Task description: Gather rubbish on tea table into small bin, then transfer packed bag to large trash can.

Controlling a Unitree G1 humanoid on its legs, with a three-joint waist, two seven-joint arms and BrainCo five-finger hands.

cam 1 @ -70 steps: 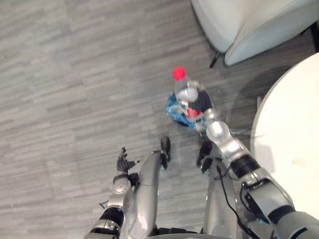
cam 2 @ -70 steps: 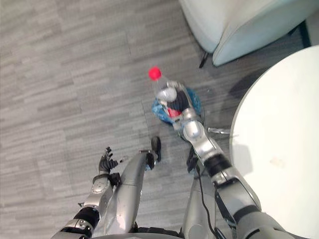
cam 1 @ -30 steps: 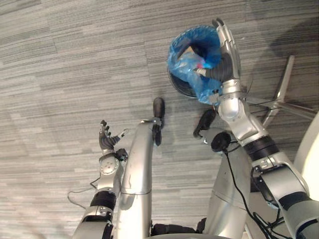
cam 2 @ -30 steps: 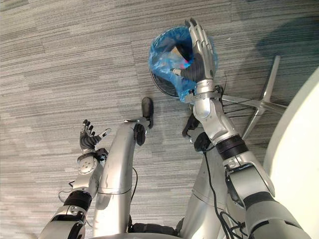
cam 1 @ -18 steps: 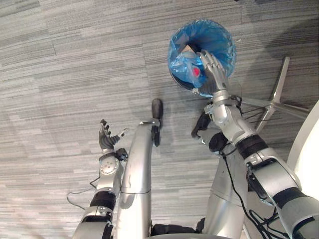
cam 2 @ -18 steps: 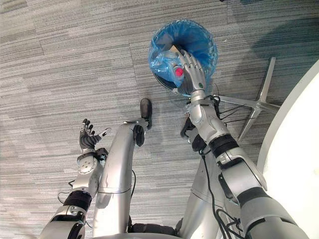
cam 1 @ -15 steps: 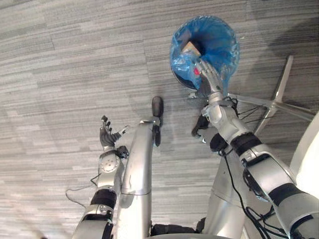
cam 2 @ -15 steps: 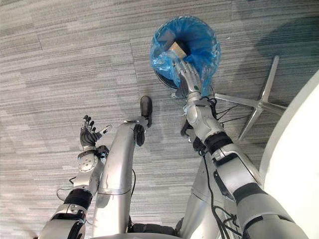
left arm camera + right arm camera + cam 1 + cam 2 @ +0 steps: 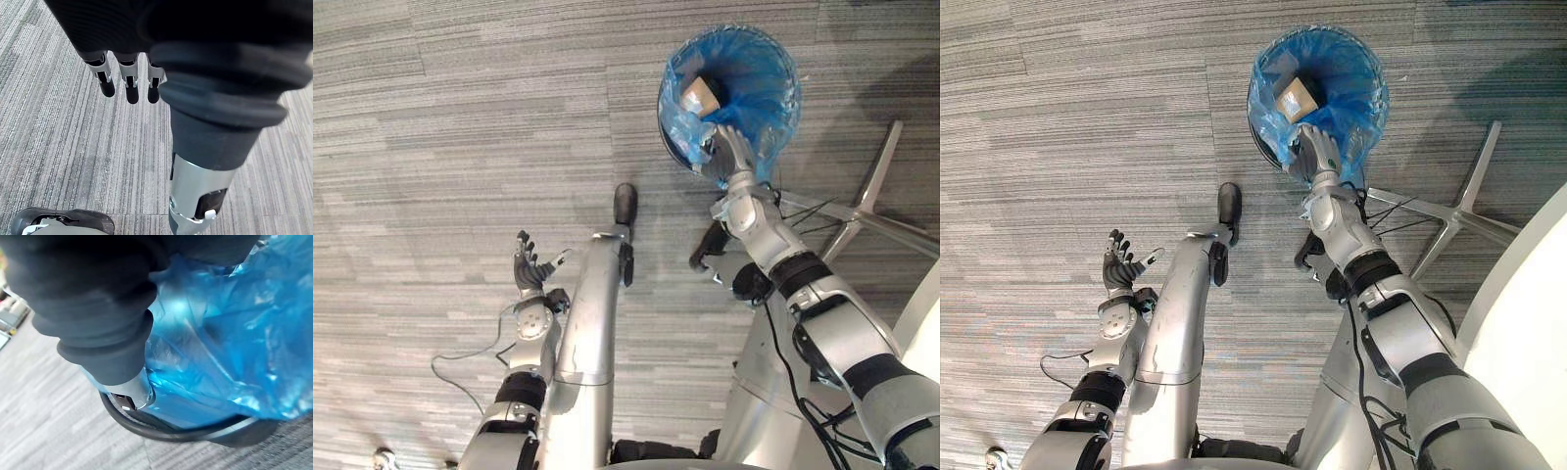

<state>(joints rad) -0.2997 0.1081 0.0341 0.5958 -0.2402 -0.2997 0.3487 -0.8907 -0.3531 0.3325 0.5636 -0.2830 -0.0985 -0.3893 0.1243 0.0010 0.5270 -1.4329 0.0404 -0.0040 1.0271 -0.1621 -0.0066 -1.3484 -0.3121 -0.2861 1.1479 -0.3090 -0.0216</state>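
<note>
- small bin (image 9: 195,434), lined with blue bag (image 9: 1356,93), stands on grey floor (image 9: 460,147), near metal table leg (image 9: 873,186) and white table (image 9: 1528,323) edge
- cardboard box (image 9: 1296,99) lies inside the bag, at the far side
- right hand (image 9: 1317,152) at the bin's near rim, fingers closing on the bag
- left hand (image 9: 527,272) low over the floor, fingers spread, empty

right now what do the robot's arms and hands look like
The left arm and right arm are rounded silver-grey shells with dark bands at the joints. The left hand and right hand have silver fingers with dark tips. A dark ribbed cover wraps the palm and thumb base of each hand.
</note>
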